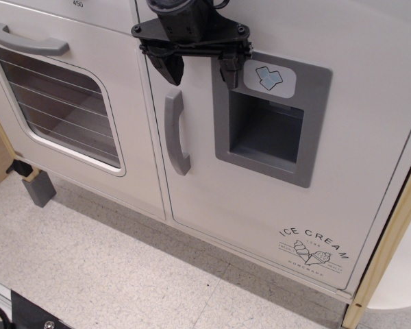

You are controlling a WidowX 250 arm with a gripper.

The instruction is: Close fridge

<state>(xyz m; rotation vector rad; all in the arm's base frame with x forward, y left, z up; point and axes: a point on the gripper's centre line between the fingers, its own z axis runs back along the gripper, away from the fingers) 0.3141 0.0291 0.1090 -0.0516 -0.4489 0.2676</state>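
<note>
At top centre, gripper jaws spread, empty, against fridge door above handle. Door looks nearly flush beside oven. I'd push straight in, square to panel, gentle, till seam closes; avoid snagging handle.

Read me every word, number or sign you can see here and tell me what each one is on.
"ICE CREAM": lower right of the white toy fridge door.
"HOMEMADE": under the cone drawing there.
Small print beside the cones: too small to read.
"450": top edge, white panel above the white oven with lined window.
</note>
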